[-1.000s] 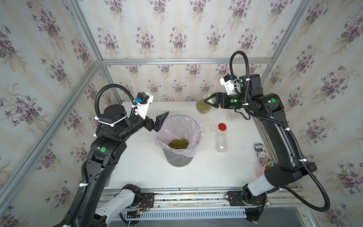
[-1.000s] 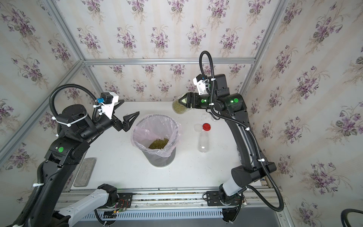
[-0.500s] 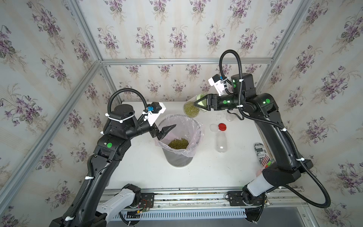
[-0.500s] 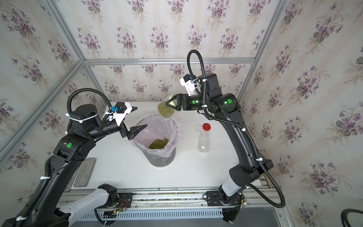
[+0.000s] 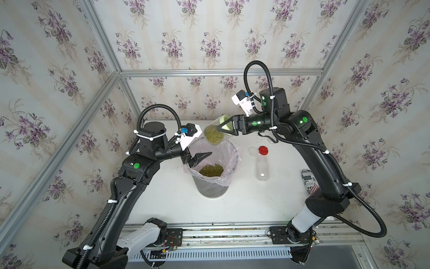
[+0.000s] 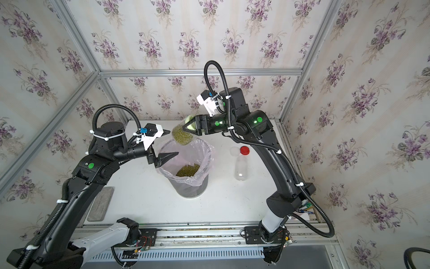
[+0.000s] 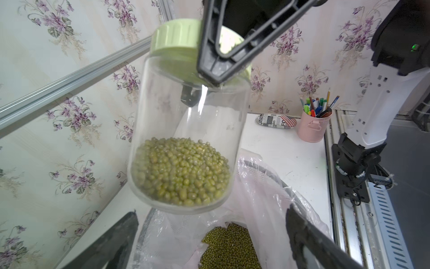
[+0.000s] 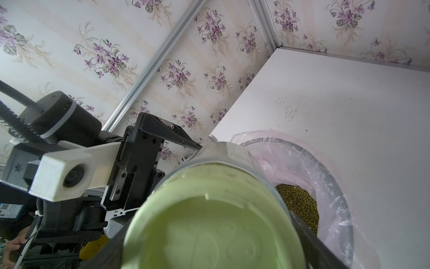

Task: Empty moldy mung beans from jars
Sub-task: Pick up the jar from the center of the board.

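Observation:
My right gripper point(image 5: 218, 127) is shut on the lid end of a clear jar point(image 5: 213, 134) with a pale green lid point(image 8: 209, 221). The jar hangs tilted over the far rim of the grey bin point(image 5: 235, 151), lid uppermost, with moldy mung beans point(image 7: 181, 172) lying in its base. More beans point(image 5: 211, 170) lie in the bin's pink liner. My left gripper point(image 6: 173, 142) stands open at the bin's left rim, its fingers to either side just below the jar's base point(image 7: 186, 205), not touching it. An empty clear jar point(image 5: 262, 167) lies on the table right of the bin.
A red lid point(image 5: 263, 150) and a translucent white lid point(image 5: 253, 151) lie by the empty jar. A printed can point(image 5: 308, 179) lies near the right arm, with a pink pen cup point(image 7: 314, 127) beside it. A grey pad point(image 6: 101, 203) sits at the table's left edge.
The right gripper has carried the jar leftward to above the bin's far rim. The left arm has swung right, bringing its open gripper to just under the jar.

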